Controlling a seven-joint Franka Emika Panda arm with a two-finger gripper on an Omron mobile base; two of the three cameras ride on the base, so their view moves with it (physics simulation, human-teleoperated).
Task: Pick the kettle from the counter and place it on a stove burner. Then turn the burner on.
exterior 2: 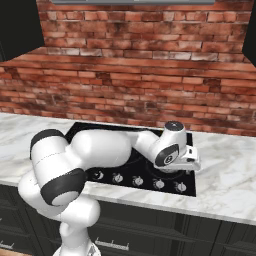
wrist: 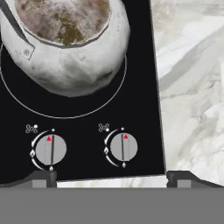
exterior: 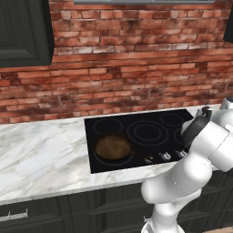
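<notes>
Kettle: your squat, rounded silvery-white metal kettle (wrist: 72,48) sits on a ringed burner (wrist: 65,109) of the black glass cooktop (exterior: 136,136); its open top shows a mottled brown inside and a thin dark handle runs along its left.
Gripper: your gripper (wrist: 111,177) hangs above the stove's front edge with both dark fingertips (wrist: 41,177) spread wide apart, holding nothing and clear of the kettle.
Knobs: you see two round grey knobs (wrist: 50,148), each with a red mark pointing up, just below the kettle's burner.
Pan: a round brown frying pan (exterior: 113,147) rests on the front left burner.
Counter: white marble counter (wrist: 192,87) with grey veins borders the cooktop.
Wall: rough red brick wall (exterior: 127,59) behind.
</notes>
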